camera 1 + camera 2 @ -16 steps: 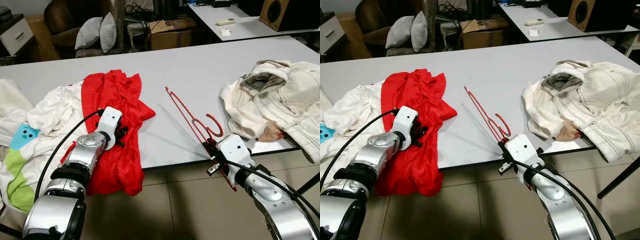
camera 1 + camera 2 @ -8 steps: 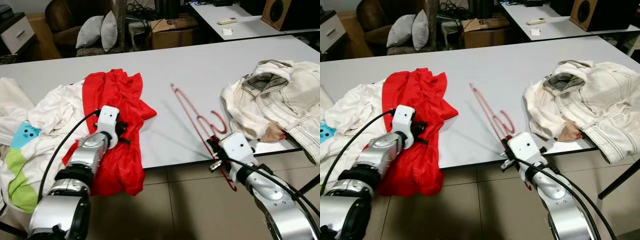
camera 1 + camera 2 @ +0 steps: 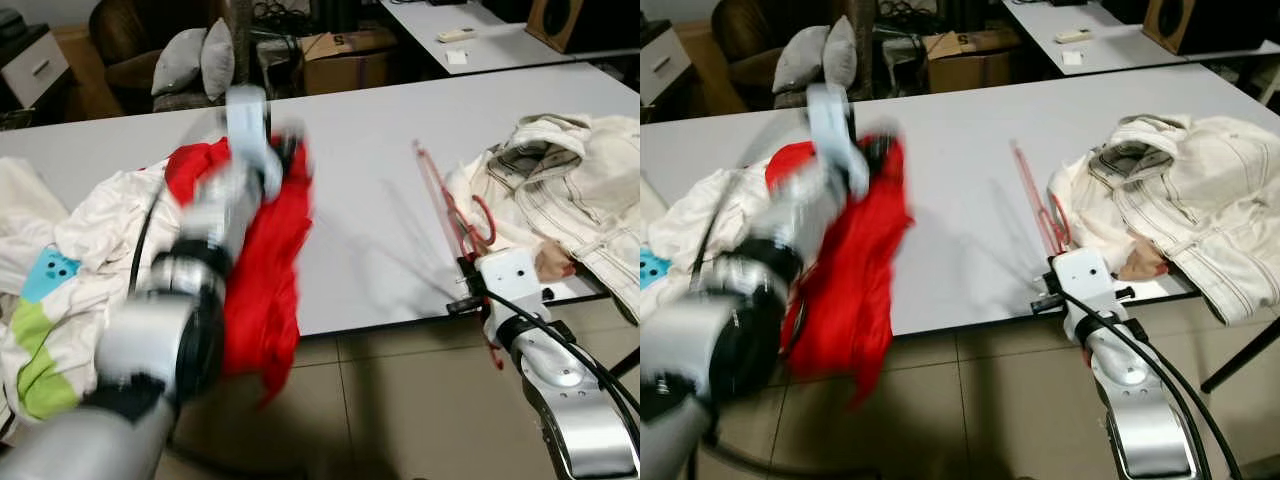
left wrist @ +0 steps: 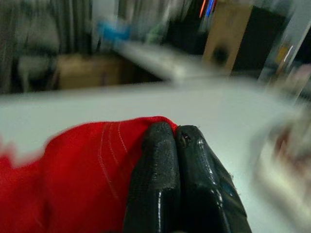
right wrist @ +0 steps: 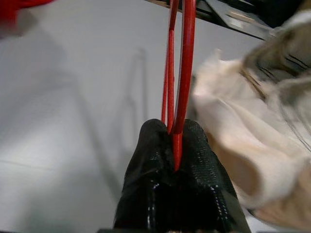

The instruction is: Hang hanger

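A thin red wire hanger (image 3: 445, 195) stands tilted over the grey table (image 3: 370, 130), its hook close to the cream jacket. My right gripper (image 3: 466, 268) is at the table's front edge, shut on the hanger's lower bar; the right wrist view shows the hanger (image 5: 184, 58) pinched between the black fingers (image 5: 153, 155). My left arm is raised and blurred, with the left gripper (image 3: 285, 150) shut on an edge of a red garment (image 3: 265, 270). That garment hangs from it over the table's front edge. In the left wrist view the closed fingers (image 4: 160, 160) pinch red cloth (image 4: 82, 170).
A cream denim jacket (image 3: 570, 190) is heaped at the table's right end. White clothes with blue and green patches (image 3: 70, 250) lie at the left end. Behind the table are a chair with grey cushions (image 3: 190, 65), a cardboard box (image 3: 345, 60) and a second table (image 3: 480, 40).
My left arm has swung up fast, lifting the red garment's edge off the table. My right gripper has carried the hanger to the right, up against the cream jacket.
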Available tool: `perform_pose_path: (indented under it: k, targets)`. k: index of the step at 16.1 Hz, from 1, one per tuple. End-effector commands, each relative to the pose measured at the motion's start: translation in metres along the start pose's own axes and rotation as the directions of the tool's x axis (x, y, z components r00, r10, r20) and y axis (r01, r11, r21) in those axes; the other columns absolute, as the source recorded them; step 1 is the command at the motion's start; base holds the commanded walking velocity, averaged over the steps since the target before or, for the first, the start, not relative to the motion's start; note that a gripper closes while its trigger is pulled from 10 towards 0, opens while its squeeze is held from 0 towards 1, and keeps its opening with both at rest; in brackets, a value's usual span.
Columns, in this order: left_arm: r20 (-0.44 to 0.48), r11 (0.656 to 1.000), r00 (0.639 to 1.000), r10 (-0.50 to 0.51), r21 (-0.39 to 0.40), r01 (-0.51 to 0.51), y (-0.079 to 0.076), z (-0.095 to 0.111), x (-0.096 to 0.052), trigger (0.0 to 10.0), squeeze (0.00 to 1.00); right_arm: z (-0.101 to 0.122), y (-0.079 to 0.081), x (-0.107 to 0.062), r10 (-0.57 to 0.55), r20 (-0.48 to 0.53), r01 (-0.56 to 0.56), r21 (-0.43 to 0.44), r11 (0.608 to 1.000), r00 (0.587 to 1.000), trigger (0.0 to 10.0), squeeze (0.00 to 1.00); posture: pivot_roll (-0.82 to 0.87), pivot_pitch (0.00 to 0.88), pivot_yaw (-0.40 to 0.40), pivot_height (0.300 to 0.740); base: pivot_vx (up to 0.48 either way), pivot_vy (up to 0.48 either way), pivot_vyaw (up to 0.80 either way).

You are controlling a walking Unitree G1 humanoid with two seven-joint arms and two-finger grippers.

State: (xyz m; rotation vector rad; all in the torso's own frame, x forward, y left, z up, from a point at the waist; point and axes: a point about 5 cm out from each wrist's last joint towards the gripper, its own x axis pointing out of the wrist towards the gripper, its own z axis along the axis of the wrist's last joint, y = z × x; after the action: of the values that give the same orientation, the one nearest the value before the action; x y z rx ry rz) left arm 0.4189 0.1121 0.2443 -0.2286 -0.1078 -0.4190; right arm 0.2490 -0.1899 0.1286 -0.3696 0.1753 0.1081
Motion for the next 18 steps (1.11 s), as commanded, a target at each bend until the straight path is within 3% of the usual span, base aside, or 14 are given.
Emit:
perform_pose_path:
  k: [1,2,3,4,5,6,7,8,9,10,11,12,15,18]
  targets:
    - [0.123,1.000,0.992,0.009,-0.027,-0.006,0.003,0.031,0.003,0.0,0.00,-0.007,-0.002,-0.003,-0.026,-0.041,0.026,-0.001,1.000,0.999,10.0,0.00,-0.20,0.000,0.170,0.740,0.000,0.000,0.00]
    - [0.181,1.000,0.984,0.000,-0.030,0.006,0.001,0.047,0.005,0.0,0.00,-0.008,-0.002,-0.004,-0.034,-0.041,0.034,0.002,0.999,0.999,10.0,0.00,-0.20,0.000,0.170,0.740,0.000,0.000,0.00]
    - [0.323,0.998,0.946,-0.008,-0.058,0.028,0.000,0.087,0.007,0.0,0.00,-0.008,-0.005,-0.006,-0.063,-0.041,0.064,0.011,0.998,0.997,10.0,0.00,-0.21,0.000,0.191,0.740,0.000,0.000,0.00]
    - [0.384,0.999,0.923,-0.008,-0.032,0.022,0.000,0.112,0.006,0.0,0.00,-0.009,-0.006,-0.008,-0.080,-0.046,0.081,0.014,0.997,0.996,10.0,0.00,-0.21,0.000,0.193,0.740,0.000,0.000,0.00]
    - [0.363,1.000,0.932,-0.014,-0.009,0.019,0.000,0.111,0.007,0.0,0.00,-0.010,-0.006,-0.008,-0.081,-0.048,0.081,0.015,0.997,0.996,10.0,0.00,-0.21,0.000,0.193,0.740,0.000,0.000,0.00]
    - [0.297,0.998,0.955,-0.006,0.067,-0.015,0.001,0.103,0.008,0.0,0.00,-0.011,-0.005,-0.008,-0.082,-0.051,0.083,0.018,0.996,0.995,10.0,0.00,-0.20,0.000,0.194,0.740,0.000,0.000,0.00]
    - [0.138,0.986,0.990,0.003,0.165,-0.026,0.003,0.074,0.010,0.0,0.00,-0.011,-0.002,-0.007,-0.078,-0.052,0.079,0.021,0.997,0.996,10.0,0.00,-0.20,0.000,0.188,0.740,0.000,0.000,0.00]
    - [0.040,0.973,0.999,0.014,0.231,-0.023,0.004,0.054,0.010,0.0,0.00,-0.011,-0.001,-0.006,-0.076,-0.051,0.077,0.023,0.997,0.996,10.0,0.00,-0.19,0.000,0.184,0.740,0.000,0.000,0.00]
    - [-0.278,0.915,0.960,0.020,0.392,0.094,0.007,-0.020,-0.004,10.0,0.00,-0.009,0.003,-0.003,-0.061,-0.048,0.063,0.027,0.998,0.997,10.0,0.00,-0.18,0.000,0.177,0.740,0.000,0.000,0.00]
    - [-0.387,0.910,0.922,0.012,0.385,0.150,0.008,-0.052,-0.015,10.0,0.00,-0.008,0.004,-0.002,-0.052,-0.043,0.053,0.026,0.998,0.998,10.0,0.00,-0.18,0.000,0.178,0.740,0.000,0.000,0.00]
    - [-0.410,0.934,0.912,-0.022,0.317,0.164,0.006,-0.064,-0.019,10.0,1.00,-0.007,0.004,-0.002,-0.050,-0.042,0.051,0.026,0.998,0.998,10.0,0.00,-0.18,0.000,0.175,0.740,0.000,0.000,0.00]
    - [-0.410,0.951,0.909,-0.069,0.249,0.185,0.002,-0.068,-0.020,10.0,1.00,-0.008,0.004,-0.003,-0.052,-0.046,0.053,0.025,0.998,0.998,10.0,0.00,-0.18,0.000,0.172,0.740,0.000,0.000,0.00]
    - [-0.404,0.961,0.903,-0.147,0.156,0.227,0.002,-0.065,-0.022,10.0,1.00,-0.009,0.007,-0.004,-0.045,-0.049,0.046,0.028,0.999,0.998,10.0,0.00,-0.17,0.000,0.172,0.740,0.000,0.000,0.00]
    - [-0.323,0.978,0.932,-0.163,0.070,0.196,0.027,-0.032,-0.025,10.0,1.00,-0.011,0.011,-0.006,-0.038,-0.053,0.040,0.037,0.999,0.998,10.0,0.00,-0.16,0.000,0.178,0.740,0.000,0.000,0.00]
